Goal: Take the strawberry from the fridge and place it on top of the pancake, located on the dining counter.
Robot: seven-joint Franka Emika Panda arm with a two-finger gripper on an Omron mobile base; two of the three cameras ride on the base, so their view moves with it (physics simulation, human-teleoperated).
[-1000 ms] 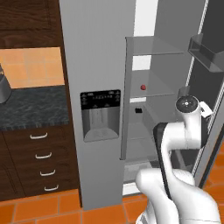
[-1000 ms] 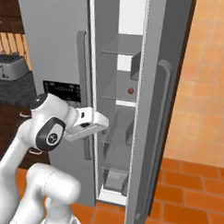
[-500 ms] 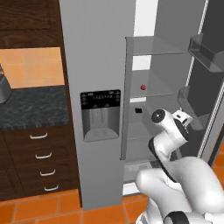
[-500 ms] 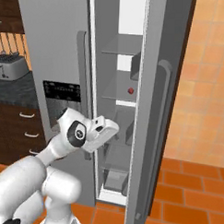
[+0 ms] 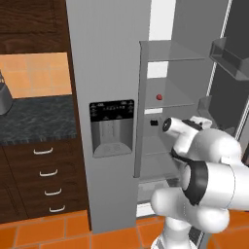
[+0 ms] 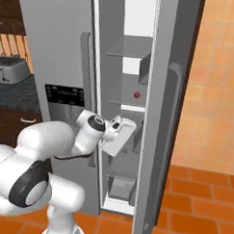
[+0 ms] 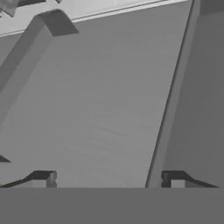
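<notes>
Door-opening step: gripper point(image 7: 107, 179) inside open fridge point(image 5: 107, 73), fingers point(image 7: 41, 179) spread wide, empty. Strawberry point(image 5: 159, 97) on glass shelf point(image 5: 172, 101) above hand. Next: keep pushing door wider.

Floor point(image 5: 44, 233): orange tile. Wall point(image 6: 214, 80): orange tile. Dark wood drawers point(image 5: 41, 182), pale handles, under dark speckled worktop point(image 5: 36, 119). Toaster point(image 6: 10, 68) on worktop.
</notes>
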